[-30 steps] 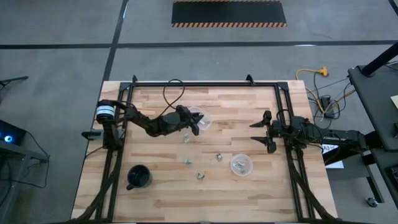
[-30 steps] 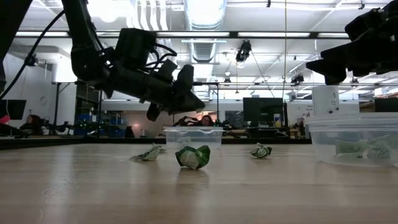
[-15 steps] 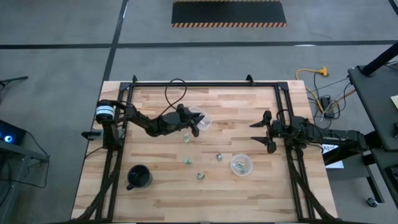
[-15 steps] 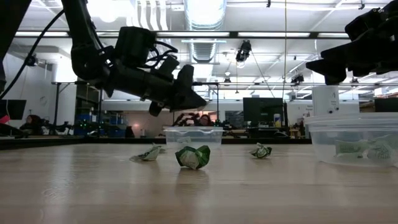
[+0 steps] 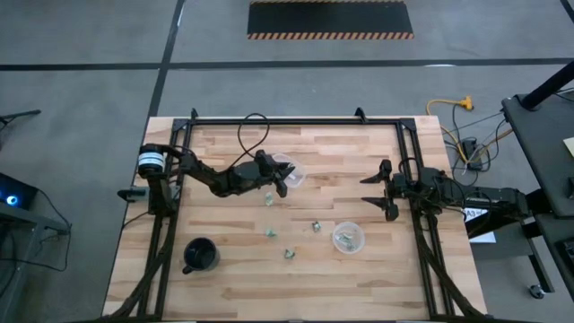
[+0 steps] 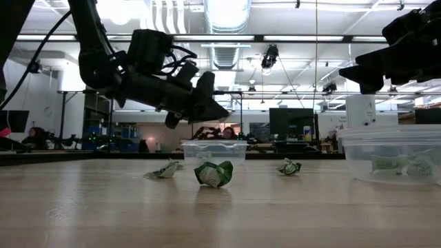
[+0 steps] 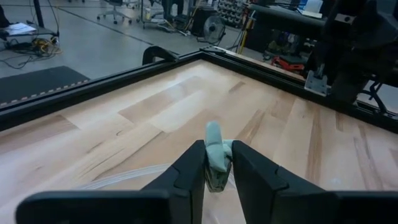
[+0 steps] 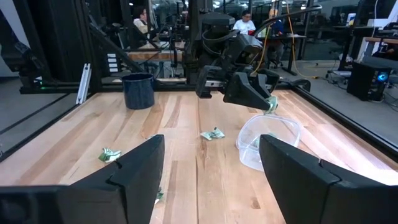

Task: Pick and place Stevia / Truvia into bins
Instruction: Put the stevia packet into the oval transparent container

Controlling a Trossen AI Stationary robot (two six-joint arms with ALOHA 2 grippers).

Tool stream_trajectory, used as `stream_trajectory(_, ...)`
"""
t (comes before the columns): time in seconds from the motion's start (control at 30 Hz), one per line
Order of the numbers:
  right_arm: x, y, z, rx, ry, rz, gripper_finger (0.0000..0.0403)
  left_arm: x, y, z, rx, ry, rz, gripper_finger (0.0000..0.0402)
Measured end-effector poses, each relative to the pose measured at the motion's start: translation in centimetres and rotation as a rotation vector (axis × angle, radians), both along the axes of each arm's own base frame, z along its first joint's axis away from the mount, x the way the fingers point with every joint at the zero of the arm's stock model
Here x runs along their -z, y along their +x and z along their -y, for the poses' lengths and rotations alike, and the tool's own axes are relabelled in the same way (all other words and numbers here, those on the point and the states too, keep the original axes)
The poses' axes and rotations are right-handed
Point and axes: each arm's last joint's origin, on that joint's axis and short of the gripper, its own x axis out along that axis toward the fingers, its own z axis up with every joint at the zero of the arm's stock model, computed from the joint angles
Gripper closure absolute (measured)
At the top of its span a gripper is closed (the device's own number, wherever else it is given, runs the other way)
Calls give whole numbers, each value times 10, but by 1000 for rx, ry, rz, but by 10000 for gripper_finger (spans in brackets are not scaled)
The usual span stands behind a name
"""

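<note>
Left gripper (image 7: 217,163) pinches a light, crumply Stevia packet (image 7: 215,149) by its edge over the clear cup (image 5: 289,171); right gripper (image 8: 211,165) idles spread apart.

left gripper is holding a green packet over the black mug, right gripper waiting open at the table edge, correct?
Not the mug. The left gripper holds the packet over a clear cup, as the right wrist view shows; the black mug stands apart. The right gripper does wait open.
</note>
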Motion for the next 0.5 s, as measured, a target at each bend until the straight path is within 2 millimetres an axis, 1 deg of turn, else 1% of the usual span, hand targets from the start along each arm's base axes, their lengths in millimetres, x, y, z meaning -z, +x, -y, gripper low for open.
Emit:
stream_trajectory(0.1, 0, 0, 0, 0, 0, 0, 151, 0, 0, 0, 1, 0, 0, 329)
stream_trajectory(0.17, 0, 0, 0, 0, 0, 0, 153, 0, 0, 0, 2, 0, 0, 316)
stream_trajectory(0.5, 0, 0, 0, 0, 0, 0, 154, 0, 0, 0, 1, 0, 0, 203)
